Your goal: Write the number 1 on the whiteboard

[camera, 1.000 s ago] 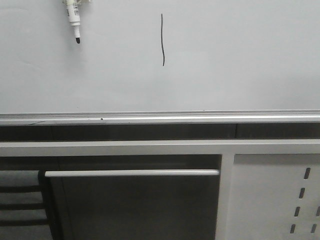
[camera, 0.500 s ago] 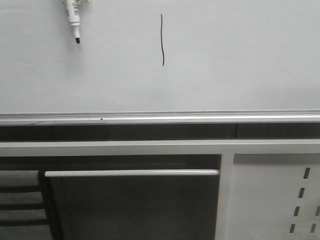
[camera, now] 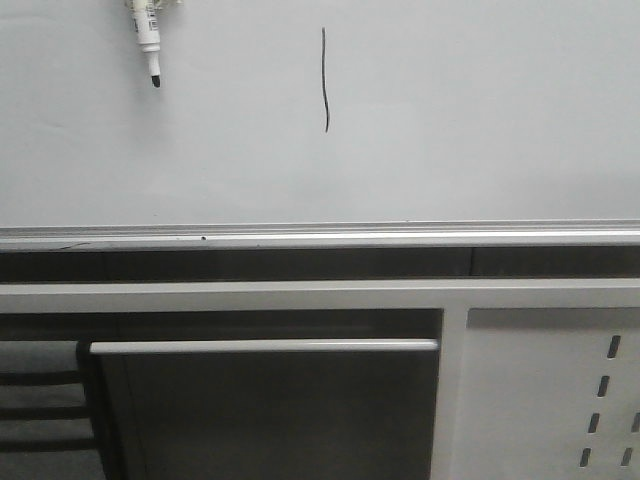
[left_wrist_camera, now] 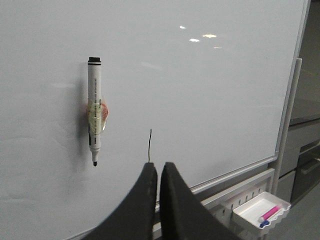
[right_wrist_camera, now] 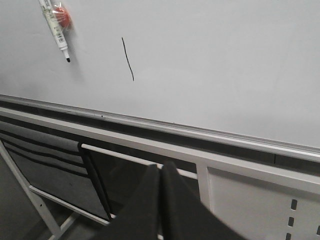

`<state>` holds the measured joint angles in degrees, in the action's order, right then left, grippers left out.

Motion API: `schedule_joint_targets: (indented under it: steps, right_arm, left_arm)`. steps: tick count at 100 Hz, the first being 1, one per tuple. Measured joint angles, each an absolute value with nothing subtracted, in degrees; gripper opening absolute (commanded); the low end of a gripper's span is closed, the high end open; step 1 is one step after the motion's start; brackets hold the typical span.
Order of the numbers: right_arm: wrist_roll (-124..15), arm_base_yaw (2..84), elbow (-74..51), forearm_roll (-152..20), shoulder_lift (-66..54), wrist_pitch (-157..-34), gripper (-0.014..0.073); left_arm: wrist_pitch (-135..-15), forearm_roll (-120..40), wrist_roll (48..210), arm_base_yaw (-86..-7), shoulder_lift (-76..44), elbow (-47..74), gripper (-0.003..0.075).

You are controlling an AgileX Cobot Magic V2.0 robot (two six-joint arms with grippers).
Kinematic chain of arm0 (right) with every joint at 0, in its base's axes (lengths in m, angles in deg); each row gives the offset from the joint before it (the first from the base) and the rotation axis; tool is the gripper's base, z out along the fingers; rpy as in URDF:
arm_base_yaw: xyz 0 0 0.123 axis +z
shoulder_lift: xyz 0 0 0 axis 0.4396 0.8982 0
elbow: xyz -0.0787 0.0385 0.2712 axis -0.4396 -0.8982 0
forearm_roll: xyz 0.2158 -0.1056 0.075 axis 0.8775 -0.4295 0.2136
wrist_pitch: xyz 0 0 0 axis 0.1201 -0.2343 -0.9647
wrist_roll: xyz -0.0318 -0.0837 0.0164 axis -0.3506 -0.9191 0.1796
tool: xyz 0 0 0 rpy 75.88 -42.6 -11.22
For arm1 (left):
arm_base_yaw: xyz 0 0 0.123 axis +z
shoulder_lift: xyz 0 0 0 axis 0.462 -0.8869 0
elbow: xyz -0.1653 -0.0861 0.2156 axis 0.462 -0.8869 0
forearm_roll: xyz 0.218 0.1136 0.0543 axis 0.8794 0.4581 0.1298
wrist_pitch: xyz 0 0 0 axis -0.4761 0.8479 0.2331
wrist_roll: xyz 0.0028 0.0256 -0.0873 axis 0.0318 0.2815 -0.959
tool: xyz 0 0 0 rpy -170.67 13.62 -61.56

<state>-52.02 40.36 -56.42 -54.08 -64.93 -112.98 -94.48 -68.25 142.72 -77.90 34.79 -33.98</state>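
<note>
The whiteboard fills the upper half of the front view, with a silver rail along its lower edge. The number 1 is a thin wavy black stroke on it; it also shows in the left wrist view and the right wrist view. A white marker with a black tip hangs on the board, left of the stroke, tip down. My left gripper is shut and empty, back from the board, its tips below the stroke. My right gripper is shut and empty, lower, in front of the cabinet.
Below the rail is a white frame with a dark opening and a white perforated cabinet panel at the right. A dark slatted rack sits at the lower left. A small white tray with coloured pens hangs below the board's right end.
</note>
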Motion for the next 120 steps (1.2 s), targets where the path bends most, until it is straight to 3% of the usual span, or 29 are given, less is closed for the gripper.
schedule_joint_targets:
  steps: [16, 40, 52, 120]
  right_arm:
    - [-52.0, 40.4, -56.4, -54.1, -64.9, -113.0, -0.0064]
    - [-52.0, 40.4, -56.4, -54.1, -64.9, -113.0, -0.0064]
    - [-52.0, 40.4, -56.4, -54.1, -64.9, -113.0, -0.0064]
    - [-52.0, 40.4, -56.6, -54.1, -64.9, -113.6, -0.0064]
  left_arm:
    - [-91.5, -48.5, 132.2, -73.2, 34.8, -34.5, -0.002]
    - [-88.9, -30.7, 107.1, -49.3, 35.1, -38.6, -0.002]
    - [-87.3, -24.3, 98.8, -42.5, 38.5, -41.3, -0.002]
    - [-84.3, -22.5, 96.3, -40.0, 41.6, -44.0, -0.002]
